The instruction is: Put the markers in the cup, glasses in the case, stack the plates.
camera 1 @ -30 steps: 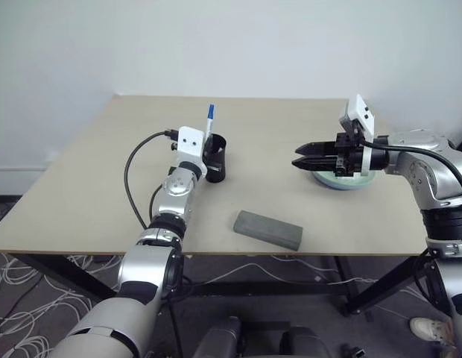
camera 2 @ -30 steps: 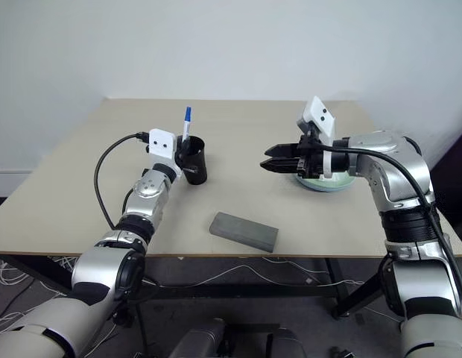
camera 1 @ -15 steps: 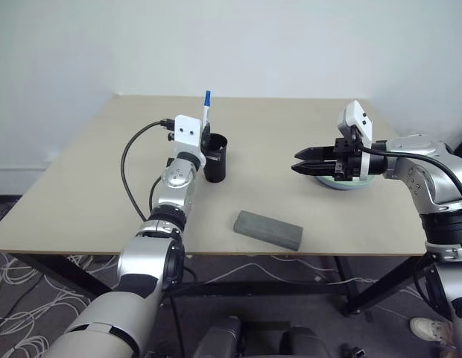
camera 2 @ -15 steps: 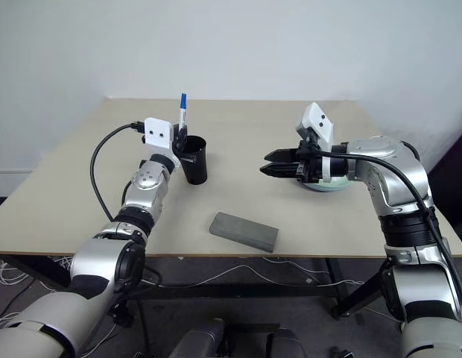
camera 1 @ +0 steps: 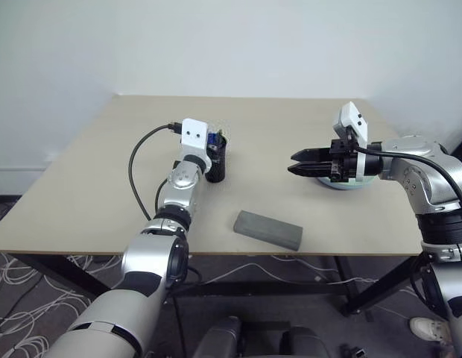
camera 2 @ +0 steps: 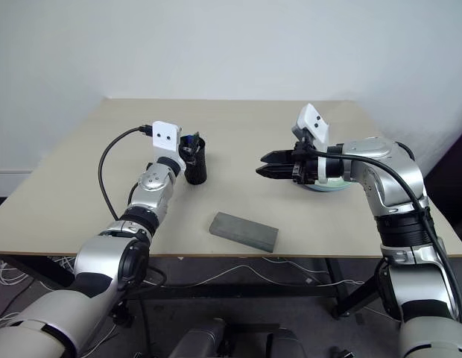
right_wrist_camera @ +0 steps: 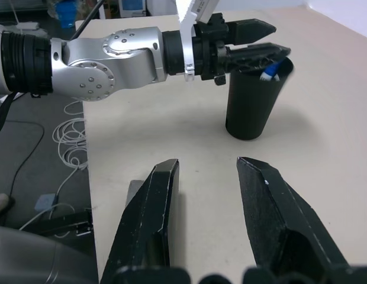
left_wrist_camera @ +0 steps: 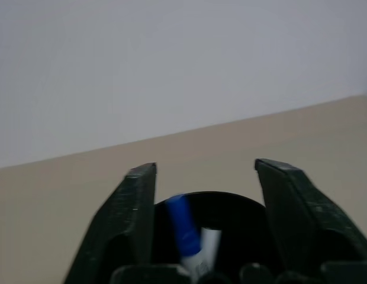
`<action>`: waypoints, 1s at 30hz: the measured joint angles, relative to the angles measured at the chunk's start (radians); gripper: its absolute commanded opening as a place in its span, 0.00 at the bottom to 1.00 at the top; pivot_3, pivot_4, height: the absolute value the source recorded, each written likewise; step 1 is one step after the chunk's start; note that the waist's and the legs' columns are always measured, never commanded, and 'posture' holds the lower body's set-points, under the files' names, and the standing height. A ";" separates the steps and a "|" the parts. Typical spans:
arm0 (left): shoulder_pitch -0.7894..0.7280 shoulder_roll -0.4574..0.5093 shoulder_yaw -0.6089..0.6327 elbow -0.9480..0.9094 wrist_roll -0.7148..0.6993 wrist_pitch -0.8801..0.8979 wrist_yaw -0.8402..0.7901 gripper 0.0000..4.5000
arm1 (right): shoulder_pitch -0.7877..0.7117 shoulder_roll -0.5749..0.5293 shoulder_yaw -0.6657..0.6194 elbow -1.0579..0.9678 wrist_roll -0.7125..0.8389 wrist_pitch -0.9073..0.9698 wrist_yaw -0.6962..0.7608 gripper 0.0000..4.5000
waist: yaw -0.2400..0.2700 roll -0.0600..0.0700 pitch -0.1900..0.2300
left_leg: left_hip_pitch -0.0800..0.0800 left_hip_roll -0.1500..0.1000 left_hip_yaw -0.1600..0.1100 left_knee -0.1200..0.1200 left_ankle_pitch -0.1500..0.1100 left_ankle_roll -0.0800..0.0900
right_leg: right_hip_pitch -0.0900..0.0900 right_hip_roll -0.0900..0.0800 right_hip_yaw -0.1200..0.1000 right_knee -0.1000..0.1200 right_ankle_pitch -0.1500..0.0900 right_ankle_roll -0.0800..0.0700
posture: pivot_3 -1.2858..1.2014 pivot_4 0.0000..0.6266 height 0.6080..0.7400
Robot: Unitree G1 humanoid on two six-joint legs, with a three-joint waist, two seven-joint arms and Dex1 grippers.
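The black cup (camera 1: 216, 162) stands left of the table's middle. My left gripper (camera 1: 214, 145) is at its rim, open, with one finger (left_wrist_camera: 133, 201) on each side of the mouth. Two markers rest inside the cup: the blue-capped one (left_wrist_camera: 182, 225) leans beside a white barrel (left_wrist_camera: 210, 242). The grey case (camera 1: 267, 229) lies shut near the front edge. The plates (camera 1: 349, 184) sit stacked at the right. My right gripper (camera 1: 292, 162) hovers just left of them, pointing at the cup, open and empty. The glasses are out of view.
The beige table (camera 1: 89, 186) has bare room on its left side, at the back, and between the cup and my right gripper. A black cable (camera 1: 134, 168) loops off my left wrist above the table.
My left gripper held the blue-capped marker upright over the cup. It has since opened, and the marker has dropped inside. The right arm has stayed put.
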 measured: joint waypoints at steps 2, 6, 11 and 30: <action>0.000 0.001 0.000 0.000 0.007 0.000 0.000 0.71 | 0.000 0.000 0.000 -0.006 0.000 0.004 -0.002 0.37 | 0.000 0.000 0.000 | 0.000 0.000 0.000 0.000 0.000 0.000 | 0.000 0.000 0.000 0.000 0.000 0.000 | 0.52 0.00 0.67; 0.000 0.009 -0.001 -0.002 0.008 -0.006 -0.007 0.71 | 0.000 0.000 0.000 -0.014 0.003 0.009 -0.008 0.37 | 0.000 0.000 0.000 | 0.000 0.000 0.000 0.000 0.000 0.000 | 0.000 0.000 0.000 0.000 0.000 0.000 | 0.52 0.00 0.67; 0.010 0.043 0.001 -0.047 0.000 -0.021 -0.052 0.71 | 0.001 0.001 0.000 -0.018 0.008 0.016 -0.012 0.37 | 0.000 0.000 0.000 | 0.000 0.000 0.000 0.000 0.000 0.000 | 0.000 0.000 0.000 0.000 0.000 0.000 | 0.52 0.00 0.67; 0.810 0.771 0.224 -1.266 -0.417 0.806 -0.812 0.71 | 0.068 0.015 -0.016 -0.081 0.043 0.056 -0.059 0.37 | -0.049 0.006 -0.002 | 0.004 0.000 0.004 -0.010 0.000 -0.001 | -0.003 0.000 0.005 0.000 0.001 -0.003 | 0.52 0.00 0.67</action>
